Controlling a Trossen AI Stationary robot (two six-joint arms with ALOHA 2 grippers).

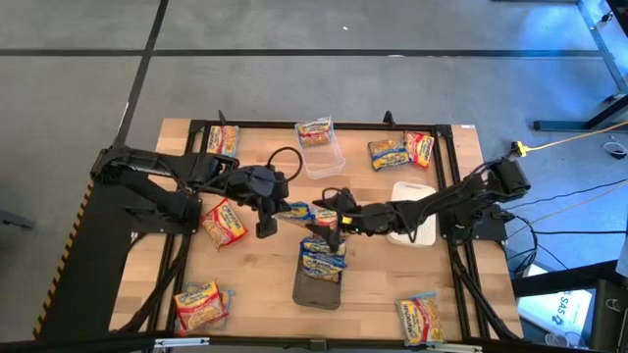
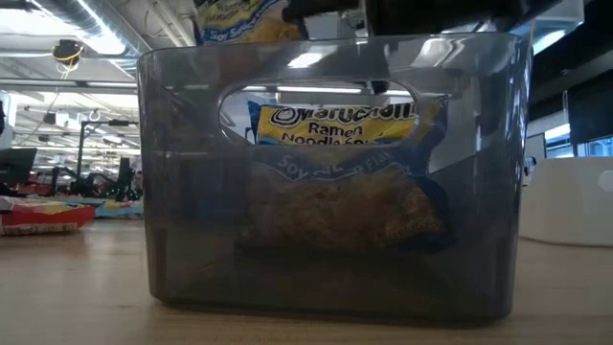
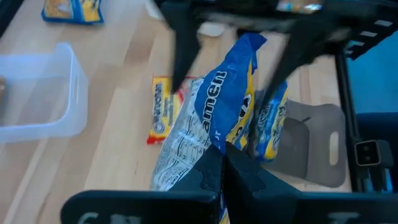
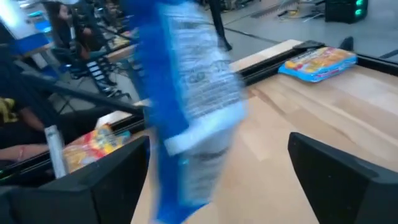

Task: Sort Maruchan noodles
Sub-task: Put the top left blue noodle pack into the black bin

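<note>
Left gripper [image 3: 222,163], fingers pinching a blue-banded crinkly noodle packet [image 3: 214,112] mid-bench, above the dark grey tray [image 1: 318,290]. Right gripper [image 1: 329,209] just right of it, fingers spread wide.

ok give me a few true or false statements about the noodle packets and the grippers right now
1. The left gripper is shut on a blue packet. True.
2. The right gripper is clamped tight on that packet. False: its fingers stand wide apart.
3. The dark grey bin already holds a packet. True.
4. The clear tub lies tipped on its side. False: it stands upright, with a packet at its far edge.
</note>
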